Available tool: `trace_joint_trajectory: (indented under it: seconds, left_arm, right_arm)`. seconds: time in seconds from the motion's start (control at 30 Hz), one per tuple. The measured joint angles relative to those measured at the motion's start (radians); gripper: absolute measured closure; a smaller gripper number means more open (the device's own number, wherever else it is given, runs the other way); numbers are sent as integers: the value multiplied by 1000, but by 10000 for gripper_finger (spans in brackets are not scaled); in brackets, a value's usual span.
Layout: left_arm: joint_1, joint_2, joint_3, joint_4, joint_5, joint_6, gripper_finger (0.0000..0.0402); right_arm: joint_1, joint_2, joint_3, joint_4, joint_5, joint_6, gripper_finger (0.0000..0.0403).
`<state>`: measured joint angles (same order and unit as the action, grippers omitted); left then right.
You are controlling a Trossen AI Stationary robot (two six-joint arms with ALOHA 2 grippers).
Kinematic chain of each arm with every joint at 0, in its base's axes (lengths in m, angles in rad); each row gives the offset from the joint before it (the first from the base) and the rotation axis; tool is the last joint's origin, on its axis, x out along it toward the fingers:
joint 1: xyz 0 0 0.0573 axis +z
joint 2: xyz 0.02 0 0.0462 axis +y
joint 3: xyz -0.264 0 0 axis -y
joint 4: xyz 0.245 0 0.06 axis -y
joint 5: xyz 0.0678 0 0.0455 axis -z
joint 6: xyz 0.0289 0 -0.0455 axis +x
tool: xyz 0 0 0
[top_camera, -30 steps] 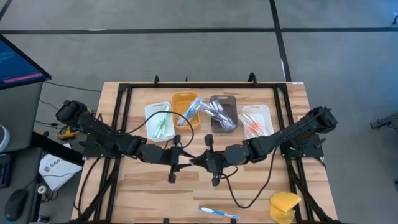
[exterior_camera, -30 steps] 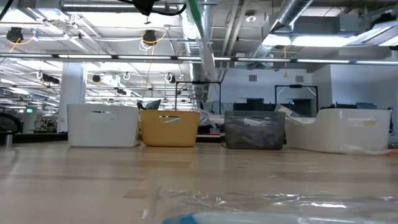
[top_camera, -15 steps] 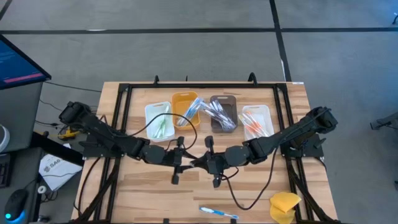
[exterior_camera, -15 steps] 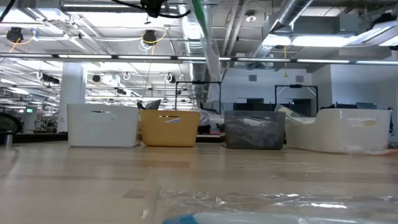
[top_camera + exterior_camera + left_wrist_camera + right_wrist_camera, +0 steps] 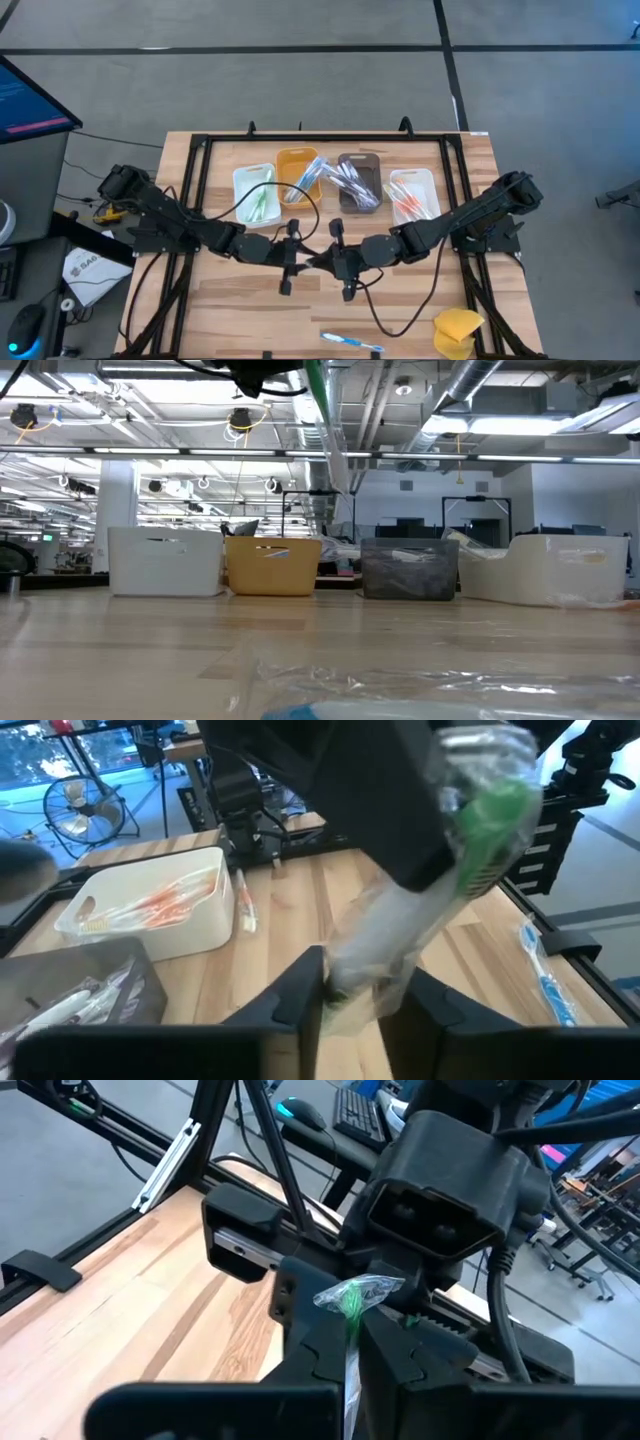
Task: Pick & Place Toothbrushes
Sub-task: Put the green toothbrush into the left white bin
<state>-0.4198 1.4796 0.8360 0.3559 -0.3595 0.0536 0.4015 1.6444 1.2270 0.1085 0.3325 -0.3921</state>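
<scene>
A green toothbrush (image 5: 478,832) in a clear wrapper hangs above the middle of the table, between my two grippers. My left gripper (image 5: 292,258) comes from the table's left and my right gripper (image 5: 338,262) from the right, fingers facing each other. The right one is shut on one end of the toothbrush (image 5: 351,1302), and the left one is closing on the other. Further toothbrushes lie in four bins along the far side. A blue toothbrush (image 5: 352,342) lies flat near the table's front edge. My left gripper (image 5: 360,988) has the toothbrush's wrapped handle end (image 5: 352,968) between its two fingers, coming nearly level from the table's left. The toothbrush runs on from the fingers, slanting up toward the other gripper, clear of the table. My right gripper (image 5: 350,1352) pinches the wrapped toothbrush just below its green head end (image 5: 352,1294), nearly level from the table's right. The head and crinkled wrapper stick out past the fingertips. The toothbrush is lifted clear of the table.
Along the far side stand a white bin (image 5: 257,195) with green toothbrushes, a yellow bin (image 5: 293,165), a grey bin (image 5: 372,165) and a white bin (image 5: 425,185) with orange ones. A yellow sponge (image 5: 458,328) lies at the near right corner. A black frame (image 5: 200,180) edges the table.
My left gripper has edged a little toward my right gripper and slightly down. The toothbrush has stayed in my right gripper, which has kept still.
</scene>
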Motion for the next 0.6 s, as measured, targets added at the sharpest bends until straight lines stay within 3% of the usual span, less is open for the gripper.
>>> trace_joint_trajectory:
  seconds: [0.17, 0.3, 0.6]
  left_arm:
    - [0, 0, 0, -12, -3, 10, 377]
    - [-3, 0, 0, -11, 1, 6, 381]
    - [-6, -1, 0, -26, 8, -22, 383]
  right_arm:
    - [0, 0, 0, -3, 1, 10, 401]
    - [-1, -1, 0, -2, -24, 50, 388]
    - [20, -1, 0, -33, -13, 83, 247]
